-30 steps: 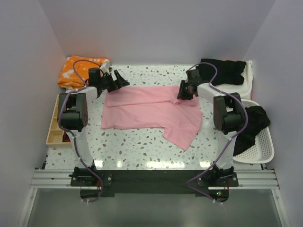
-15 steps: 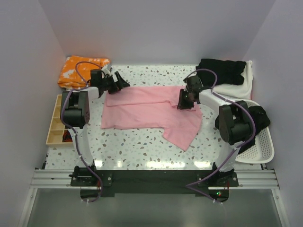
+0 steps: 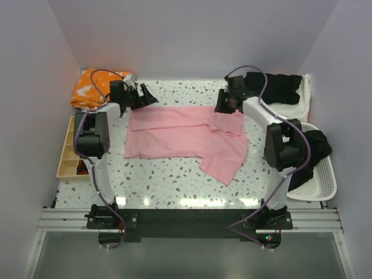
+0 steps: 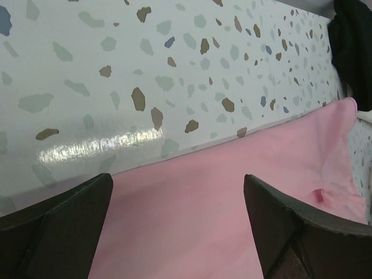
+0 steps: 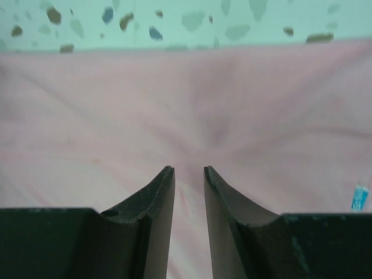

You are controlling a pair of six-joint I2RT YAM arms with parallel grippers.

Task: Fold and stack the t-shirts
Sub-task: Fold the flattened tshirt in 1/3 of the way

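A light pink t-shirt (image 3: 186, 136) lies spread across the speckled table, one sleeve hanging toward the near side. My left gripper (image 3: 146, 99) hovers at its far left corner, jaws wide open over pink fabric (image 4: 232, 203) with nothing between them (image 4: 177, 186). At the far right corner my right gripper (image 3: 225, 106) hovers part shut above the shirt. Its narrow jaws (image 5: 189, 170) hold nothing, and creases in the fabric (image 5: 174, 99) run toward the tips. More t-shirts sit at the right: a black one (image 3: 273, 86) on an off-white one (image 3: 297, 107), and another black one (image 3: 314, 151).
A white basket (image 3: 322, 186) at the right edge holds the second black shirt. An orange patterned cloth (image 3: 96, 87) lies at the back left, with a wooden compartment tray (image 3: 67, 157) in front of it. Side walls close in on both sides.
My right gripper has moved toward the far edge of the table, leaving the shirt's far right corner on the table. The left gripper has stayed open and nearly still.
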